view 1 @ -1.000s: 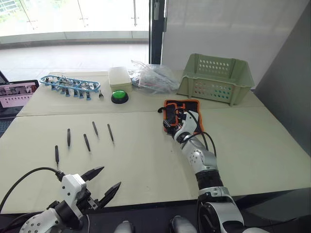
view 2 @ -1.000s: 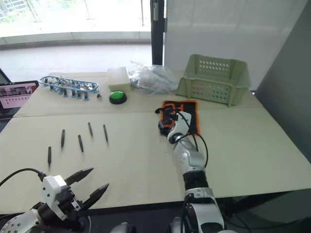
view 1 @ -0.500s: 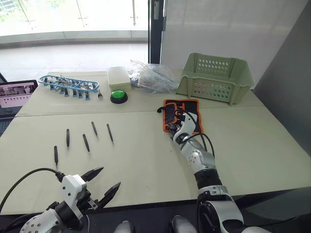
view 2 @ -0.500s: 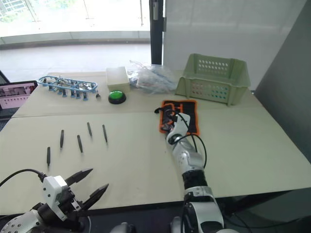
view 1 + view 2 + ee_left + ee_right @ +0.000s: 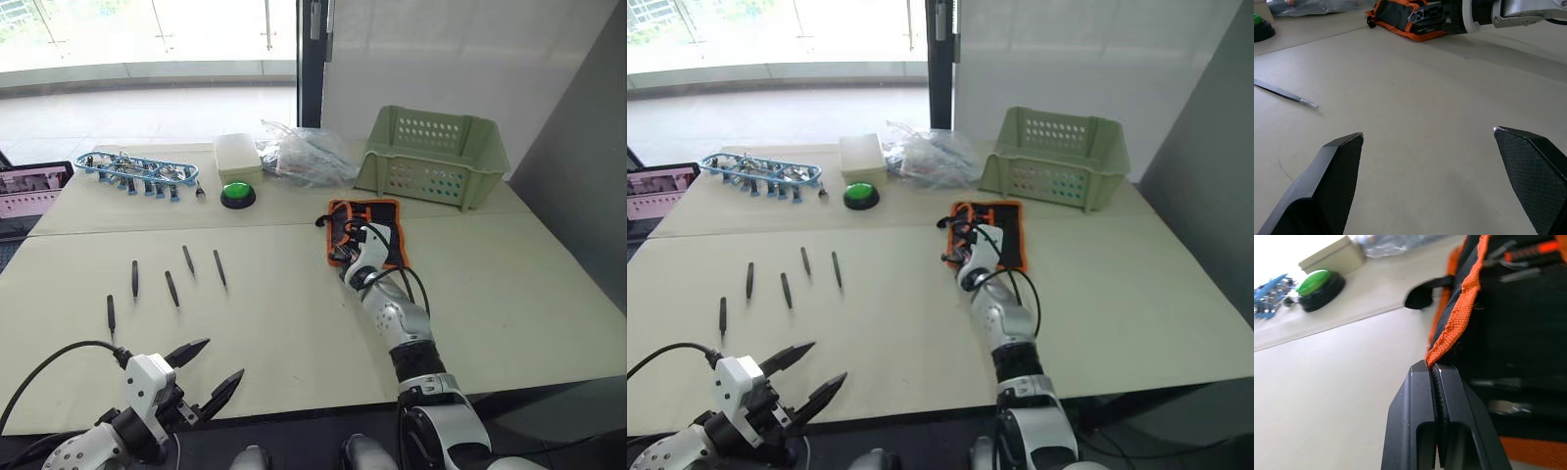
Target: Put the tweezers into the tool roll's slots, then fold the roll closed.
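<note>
Tool roll [image 5: 367, 229]: lay centre-right, long axis near-to-far; right gripper [image 5: 1436, 377] clamped on the orange edging at its near-left edge. Five tweezers [image 5: 172, 287]: lay loose well to the left, likewise near-to-far, nearer the left gripper [image 5: 208, 370], fingers apart, idle.

A pale green basket [image 5: 434, 157] stands at the far end of the beige surface [image 5: 294, 323], beyond the right arm's fingers. Beside it lies a crumpled clear plastic bag [image 5: 306, 155], then a cream box [image 5: 240, 156] with a green button [image 5: 237, 194] just before it. A blue tray of small metal tools [image 5: 137, 170] lies far ahead of the left arm's fingers, and a screen [image 5: 34, 190] sits at the edge nearby.
</note>
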Action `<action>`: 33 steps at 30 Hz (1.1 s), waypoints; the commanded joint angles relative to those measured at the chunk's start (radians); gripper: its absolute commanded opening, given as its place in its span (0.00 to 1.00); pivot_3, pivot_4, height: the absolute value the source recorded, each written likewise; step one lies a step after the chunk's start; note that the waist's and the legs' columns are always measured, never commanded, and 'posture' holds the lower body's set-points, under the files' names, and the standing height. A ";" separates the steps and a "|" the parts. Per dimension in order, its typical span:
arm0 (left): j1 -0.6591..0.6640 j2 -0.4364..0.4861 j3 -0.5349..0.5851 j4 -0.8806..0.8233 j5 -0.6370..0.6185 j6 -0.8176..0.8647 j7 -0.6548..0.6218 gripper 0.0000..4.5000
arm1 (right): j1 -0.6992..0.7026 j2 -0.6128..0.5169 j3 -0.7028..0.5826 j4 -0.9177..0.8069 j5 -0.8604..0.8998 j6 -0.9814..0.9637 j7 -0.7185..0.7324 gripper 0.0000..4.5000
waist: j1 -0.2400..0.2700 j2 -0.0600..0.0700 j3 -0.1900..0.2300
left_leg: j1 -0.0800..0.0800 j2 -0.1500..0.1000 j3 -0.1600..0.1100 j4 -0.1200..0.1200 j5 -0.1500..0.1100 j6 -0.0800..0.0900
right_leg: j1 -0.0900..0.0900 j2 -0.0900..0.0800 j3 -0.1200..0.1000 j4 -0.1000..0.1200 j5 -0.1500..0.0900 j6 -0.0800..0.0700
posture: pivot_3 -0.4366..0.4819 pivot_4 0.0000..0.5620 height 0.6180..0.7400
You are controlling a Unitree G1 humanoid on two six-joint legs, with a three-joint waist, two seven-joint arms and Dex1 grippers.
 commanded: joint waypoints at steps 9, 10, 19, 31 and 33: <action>-0.027 0.008 -0.001 0.097 0.006 -0.075 -0.058 1.00 | 0.281 -0.445 0.419 -0.463 -0.344 -0.325 0.392 0.01 | 0.013 -0.001 0.000 | -0.002 -0.001 0.001 0.000 0.000 0.000 | 0.000 -0.001 0.000 -0.004 -0.001 0.002 | 0.48 0.27 0.87; -0.031 0.010 -0.003 0.104 0.005 -0.078 -0.063 1.00 | 0.303 -0.478 0.429 -0.481 -0.358 -0.377 0.416 0.01 | 0.013 -0.001 0.000 | -0.001 -0.001 0.001 0.000 0.000 0.000 | 0.000 -0.001 0.000 -0.004 -0.003 0.005 | 0.48 0.27 0.87; -0.105 0.037 -0.025 0.155 -0.004 -0.059 -0.107 1.00 | 0.356 -0.714 0.485 -0.439 -0.552 -0.829 0.516 0.01 | 0.023 -0.003 0.000 | 0.001 -0.001 0.001 0.001 0.000 0.000 | 0.002 -0.001 0.000 -0.003 -0.004 0.003 | 0.48 0.27 0.87; -0.581 0.166 -0.140 0.375 0.064 0.018 -0.202 1.00 | 0.370 -0.687 0.475 -0.418 -0.580 -0.876 0.544 0.01 | 0.039 -0.003 0.001 | 0.004 -0.002 0.000 0.002 0.000 0.000 | 0.007 0.000 0.000 -0.003 -0.001 0.006 | 0.48 0.27 0.87; -0.657 0.187 -0.182 0.436 0.107 -0.003 -0.240 1.00 | 0.369 -0.685 0.471 -0.416 -0.579 -0.876 0.550 0.01 | 0.041 -0.003 0.001 | 0.004 -0.001 0.000 0.002 0.000 0.000 | 0.007 0.001 0.000 -0.003 -0.001 0.005 | 0.48 0.27 0.87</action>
